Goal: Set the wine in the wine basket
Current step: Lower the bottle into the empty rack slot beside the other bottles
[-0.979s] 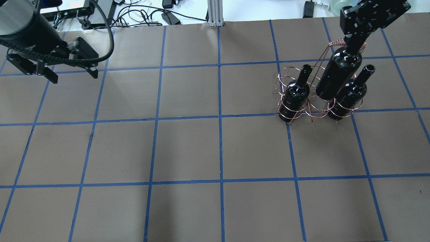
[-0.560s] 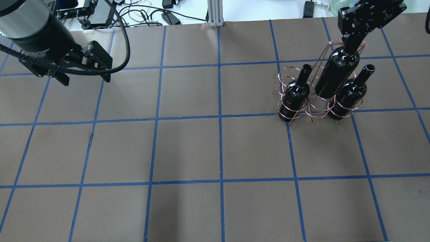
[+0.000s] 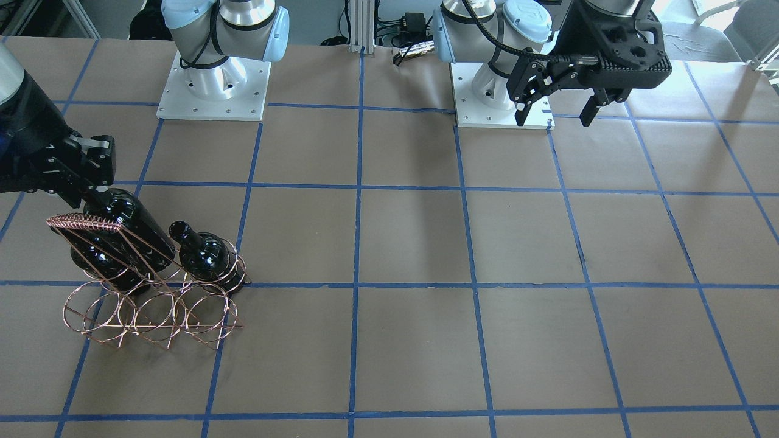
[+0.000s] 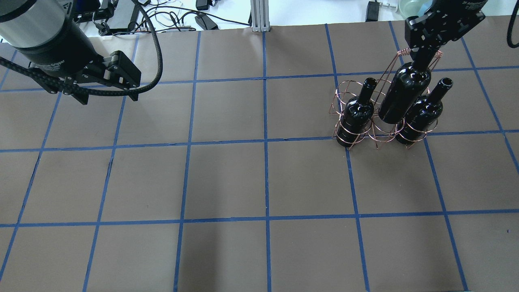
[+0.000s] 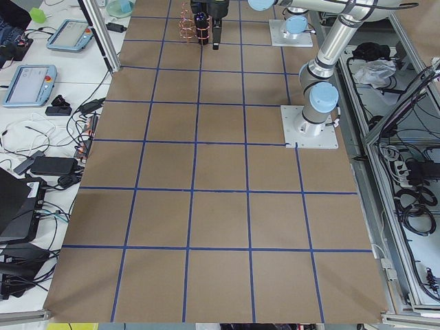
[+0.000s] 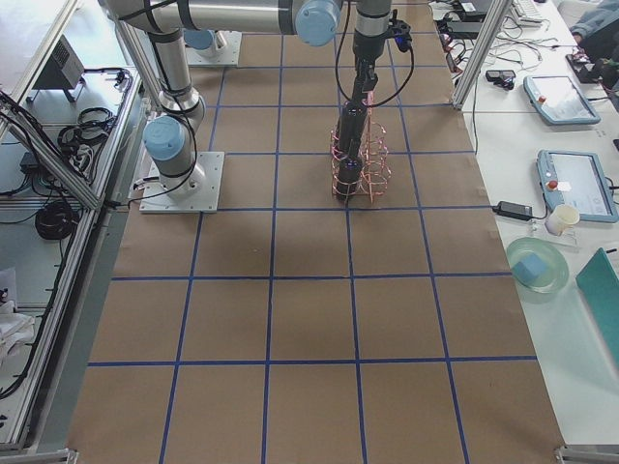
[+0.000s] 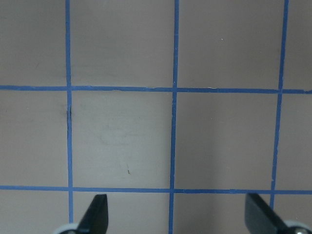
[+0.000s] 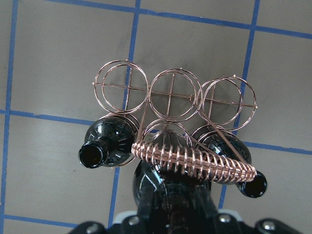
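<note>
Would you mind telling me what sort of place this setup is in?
Most likely a robotics lab workcell: robot base plates bolted to a table taped into a blue grid, and what looks like a teach pendant beside it.

Silver arm tubes (image 5: 337,38), pale-blue joint caps (image 3: 277,27), white base plates (image 3: 213,103), black left tool (image 3: 555,115), black ribbed cable (image 4: 161,61).

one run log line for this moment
right gripper: shut on wine neck | wine: between seated bottles, at middle of wine basket | left gripper: open, empty
</note>
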